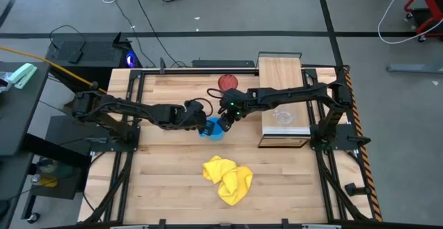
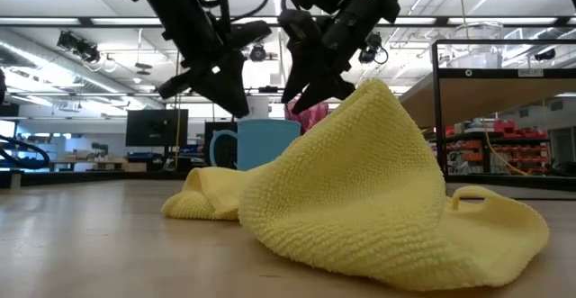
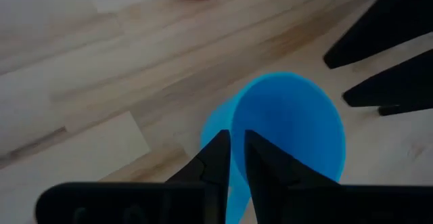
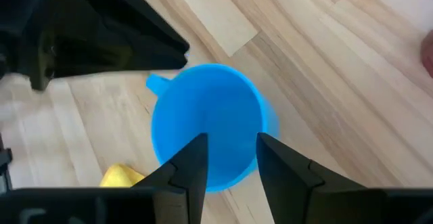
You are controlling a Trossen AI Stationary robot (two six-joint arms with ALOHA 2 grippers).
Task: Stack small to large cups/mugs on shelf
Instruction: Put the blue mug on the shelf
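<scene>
The blue mug (image 1: 214,128) stands upright on the table, left of the shelf (image 1: 282,90) (red tumbler (image 1: 228,82) just behind). The left gripper (image 3: 237,158) is just above the mug's rim, jaws narrowly parted. The right gripper (image 4: 231,158) hangs over the mug, fingers spread.

Both arms are dark, almost black, made of long thin links joined at chunky round joints. Black cables loop along them. The right arm (image 1: 291,96) shows a small green light close to its hand. Each hand ends in two flat black fingers (image 4: 193,166) that narrow to pointed tips, like little wedges.
</scene>
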